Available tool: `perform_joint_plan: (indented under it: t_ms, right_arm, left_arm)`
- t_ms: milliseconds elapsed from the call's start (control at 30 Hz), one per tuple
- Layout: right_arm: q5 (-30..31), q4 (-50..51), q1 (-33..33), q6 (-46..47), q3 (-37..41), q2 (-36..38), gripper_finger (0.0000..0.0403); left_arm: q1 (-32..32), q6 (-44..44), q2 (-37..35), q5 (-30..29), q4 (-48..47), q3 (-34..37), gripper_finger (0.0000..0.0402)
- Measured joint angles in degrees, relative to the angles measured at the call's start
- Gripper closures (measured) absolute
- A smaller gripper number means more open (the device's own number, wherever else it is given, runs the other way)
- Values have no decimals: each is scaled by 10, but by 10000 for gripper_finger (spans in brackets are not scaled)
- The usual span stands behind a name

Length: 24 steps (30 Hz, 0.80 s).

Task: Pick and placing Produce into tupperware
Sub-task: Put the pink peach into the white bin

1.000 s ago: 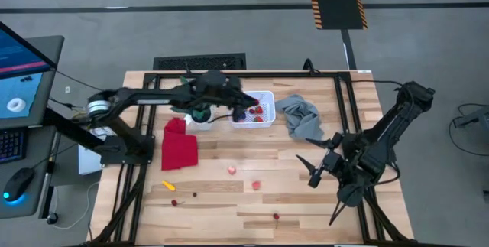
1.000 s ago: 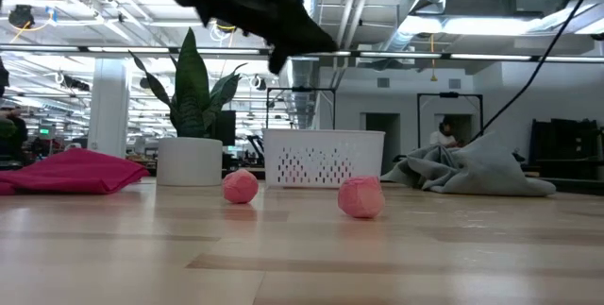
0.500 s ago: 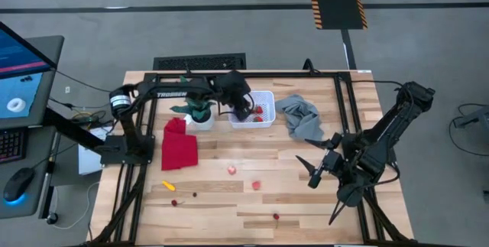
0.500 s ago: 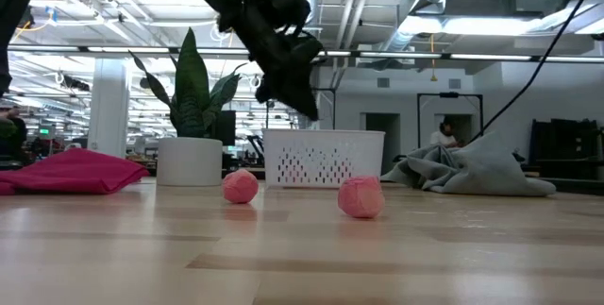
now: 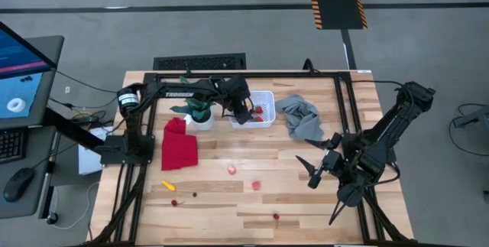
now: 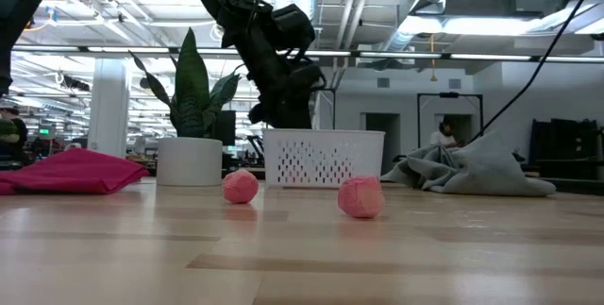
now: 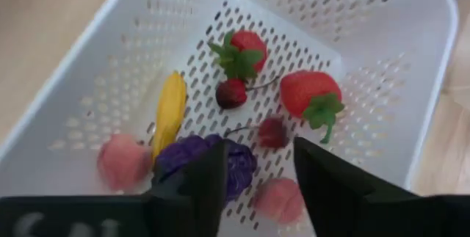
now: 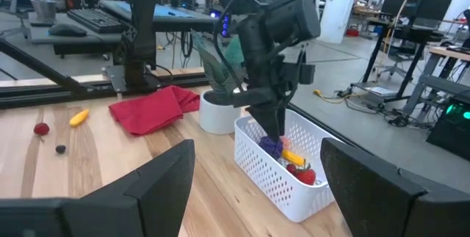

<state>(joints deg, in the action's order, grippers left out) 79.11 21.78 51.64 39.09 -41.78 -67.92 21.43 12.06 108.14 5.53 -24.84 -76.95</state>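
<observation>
The white tupperware (image 5: 266, 96) stands at the table's far middle. Inside it lie two strawberries (image 7: 311, 95), a yellow piece (image 7: 170, 109), a purple grape bunch (image 7: 202, 160), dark cherries (image 7: 232, 92) and pink balls (image 7: 121, 161). My left gripper (image 7: 257, 171) points steeply down into the bin's left part, open, with nothing between its fingers. More produce rests on the table: two pink balls (image 5: 231, 170) (image 5: 256, 185), a yellow piece (image 5: 167, 186), cherries (image 5: 174, 202) and a red piece (image 5: 276, 216). My right gripper (image 5: 317, 163) waits open at the right.
A potted plant (image 5: 200, 112) stands right beside the bin's left end. A red cloth (image 5: 179, 144) lies near the plant, toward the table's left. A grey cloth (image 5: 299, 115) lies just right of the bin. Bare wood stretches along the near edge.
My left gripper has sunk toward the tupperware and tipped from nearly level to steeply downward, its fingertips now at the bin's rim. My right arm has kept still.
</observation>
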Motion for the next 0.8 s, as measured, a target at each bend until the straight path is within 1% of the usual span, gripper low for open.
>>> perform_joint_plan:
  t_ms: [133,233,367,467,600,700,800]
  right_arm:
    - [0,0,0,0,0,0,85]
    - [1,2,0,0,0,0,85]
    - [2,4,-12,15,0,0,85]
    - [-2,9,-24,15,0,0,85]
    - [-32,9,-39,16,0,0,85]
    - [-76,8,-43,16,0,0,85]
    - [-108,5,-47,19,0,0,85]
  left_arm:
    - [0,-17,-7,2,3,0,203]
    - [0,-23,-15,5,-9,-18,184]
    - [-7,-24,-27,26,-30,-52,178]
    - [-18,-35,-52,49,-21,-79,177]
    - [-43,-45,-109,62,27,-89,177]
    - [-68,-64,-162,62,36,-89,177]
    - [-96,-76,-215,56,26,-82,177]
